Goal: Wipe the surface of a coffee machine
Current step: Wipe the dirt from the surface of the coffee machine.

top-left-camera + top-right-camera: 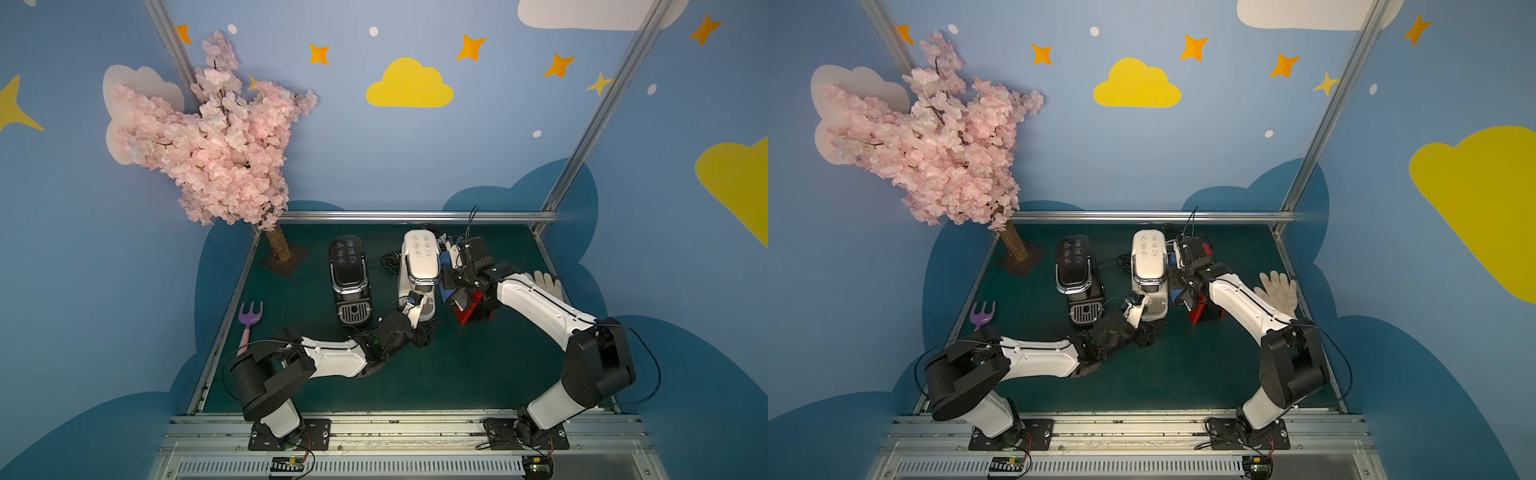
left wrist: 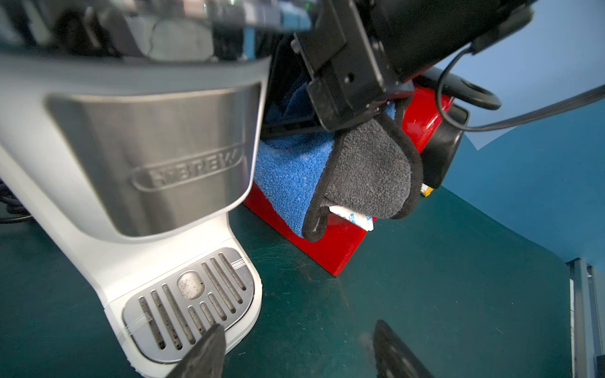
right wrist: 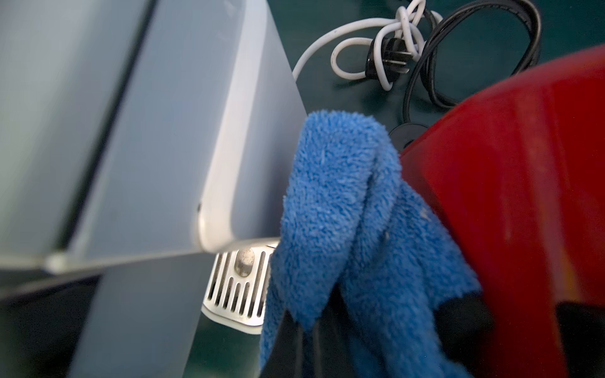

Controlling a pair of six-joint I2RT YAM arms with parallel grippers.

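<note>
The cream-white coffee machine [image 1: 420,257] [image 1: 1148,259] stands at the back middle of the green table. My right gripper [image 1: 448,272] [image 3: 314,327] is at its right side, shut on a blue cloth [image 3: 343,196] [image 2: 288,176] with a grey reverse. The cloth hangs between the white machine's side wall [image 3: 170,131] and the red machine; whether it touches the wall I cannot tell. My left gripper [image 1: 424,331] [image 2: 296,330] is low in front of the machine's silver drip grille [image 2: 190,301], open and empty, with one fingertip [image 2: 212,337] over the grille's edge.
A red-and-black machine [image 1: 473,309] [image 3: 523,196] stands close on the right, and a black machine [image 1: 349,274] on the left. Tangled cords [image 3: 393,49] lie behind. A work glove [image 1: 548,282], a purple toy fork [image 1: 249,316] and a blossom tree [image 1: 216,145] stand along the edges.
</note>
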